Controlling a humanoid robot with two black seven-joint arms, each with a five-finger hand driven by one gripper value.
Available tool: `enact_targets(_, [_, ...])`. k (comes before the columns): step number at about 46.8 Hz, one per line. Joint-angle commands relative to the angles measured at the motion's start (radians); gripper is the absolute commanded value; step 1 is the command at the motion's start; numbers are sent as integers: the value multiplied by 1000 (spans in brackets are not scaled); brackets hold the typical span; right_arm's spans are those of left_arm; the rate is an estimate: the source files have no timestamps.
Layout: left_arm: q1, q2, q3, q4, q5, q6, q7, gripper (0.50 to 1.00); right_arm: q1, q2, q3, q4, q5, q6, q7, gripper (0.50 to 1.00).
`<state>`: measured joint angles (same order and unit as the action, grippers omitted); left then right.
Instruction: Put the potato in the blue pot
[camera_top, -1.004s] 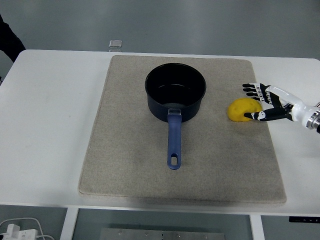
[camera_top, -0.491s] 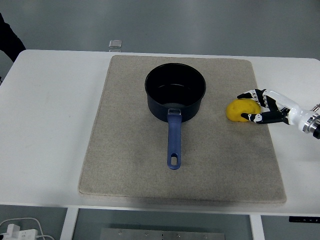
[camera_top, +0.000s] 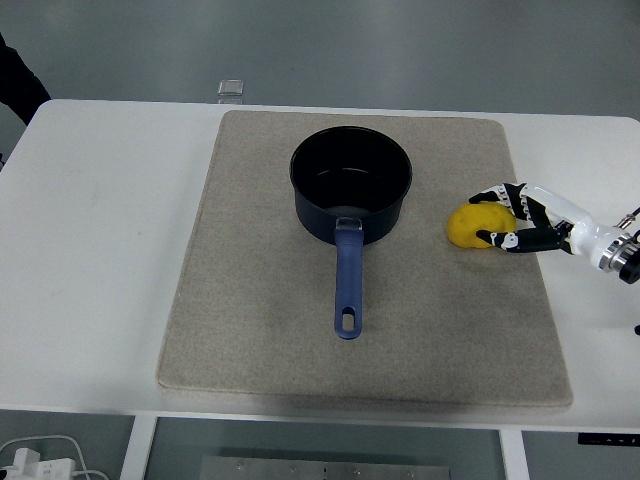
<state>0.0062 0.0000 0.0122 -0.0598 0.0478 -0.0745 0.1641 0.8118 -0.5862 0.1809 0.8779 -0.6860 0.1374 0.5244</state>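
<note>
The robot hand (camera_top: 515, 218) at the right edge is built from black finger segments broken by white bands at the joints, so each finger reads as a striped chain of short links. Its back is covered by a smooth white shell that narrows toward the wrist (camera_top: 600, 242). There the white casing meets a silver metal ring, followed by a black cylindrical section at the picture's edge. A thin stub sticks up from the wrist. No cables or printed markings can be made out.
</note>
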Motion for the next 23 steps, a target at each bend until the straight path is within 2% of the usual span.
enact_targets(1, [0, 0, 0, 0, 0, -1, 0, 996, -2, 0, 3, 0, -1, -4, 0, 500])
enact_targets(23, [0, 0, 0, -2, 1, -1, 0, 996, 55, -30, 14, 23, 2, -2, 0, 500])
